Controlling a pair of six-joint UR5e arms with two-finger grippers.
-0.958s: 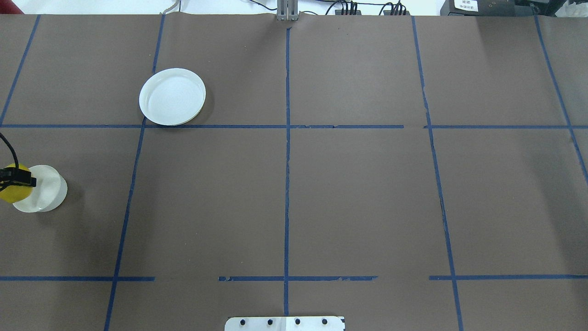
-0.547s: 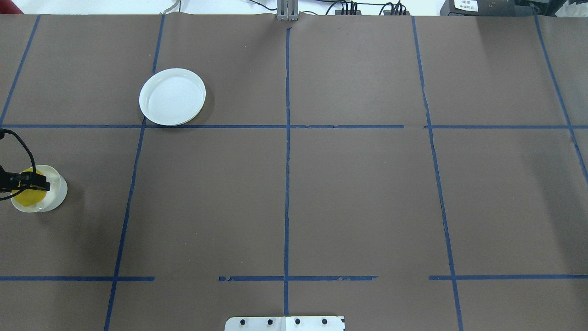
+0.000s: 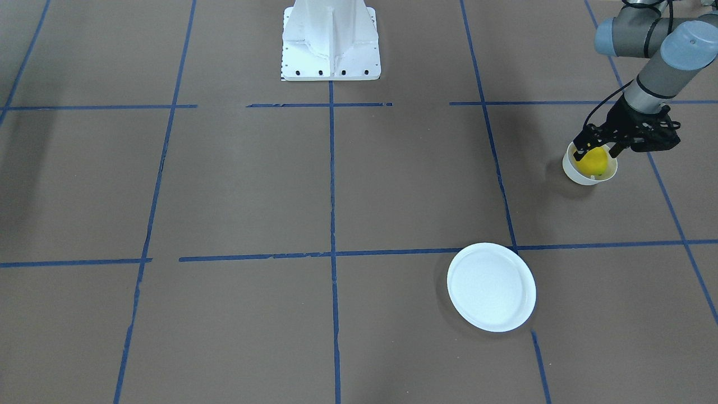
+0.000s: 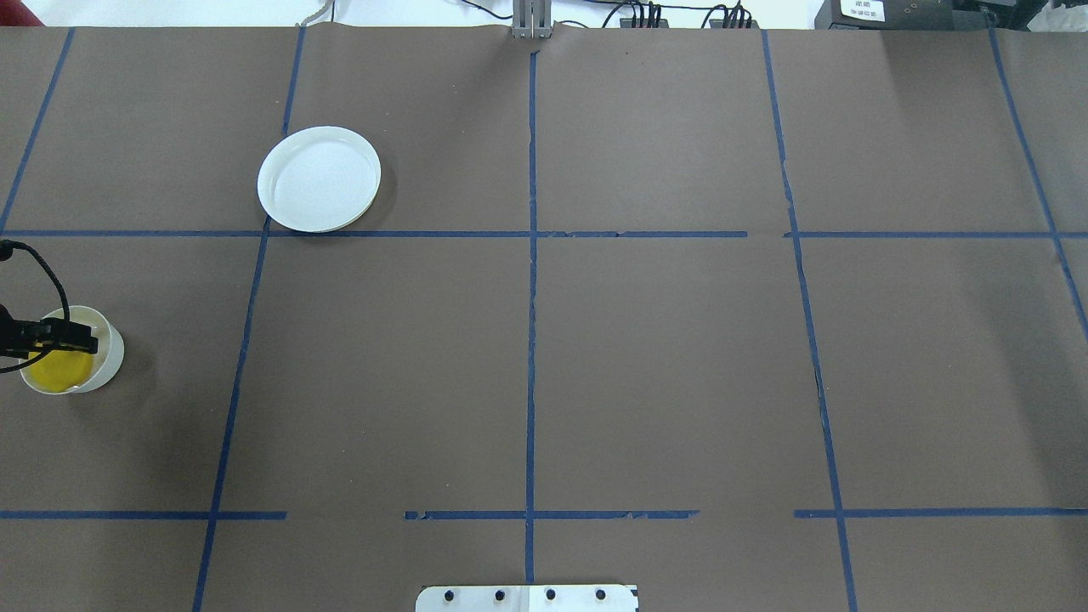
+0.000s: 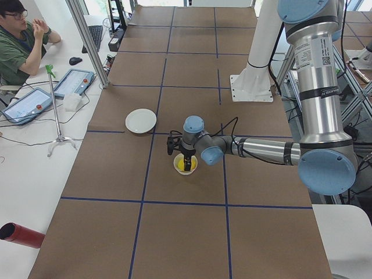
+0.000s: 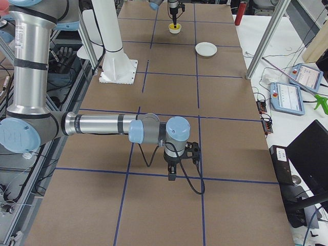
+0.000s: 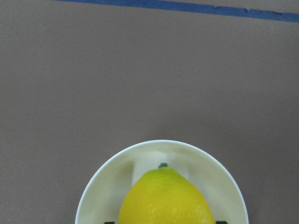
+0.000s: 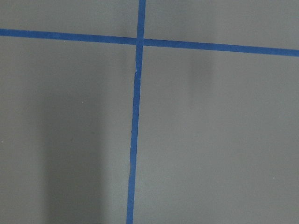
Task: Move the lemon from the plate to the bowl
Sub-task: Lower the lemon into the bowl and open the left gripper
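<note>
The yellow lemon (image 3: 594, 161) sits low inside the small white bowl (image 3: 575, 173) at the table's left end. My left gripper (image 3: 598, 149) is opening around the lemon from above, a finger on each side. In the overhead view the lemon (image 4: 59, 371) fills the bowl (image 4: 109, 357) under the gripper (image 4: 53, 342). The left wrist view shows the lemon (image 7: 166, 200) inside the bowl's rim (image 7: 107, 186). The flat white plate (image 4: 319, 178) lies bare, farther out and to the right. My right gripper (image 6: 171, 177) hangs over bare table near the right end; I cannot tell whether it is open.
The white robot base (image 3: 331, 39) stands at the table's near middle edge. Blue tape lines (image 4: 531, 297) grid the brown table cover. A person (image 5: 23, 40) sits at a side table with tablets (image 5: 72, 81) beyond the far edge.
My left gripper has moved down a little over the bowl and is opening to let go of the lemon. The plate has not moved.
</note>
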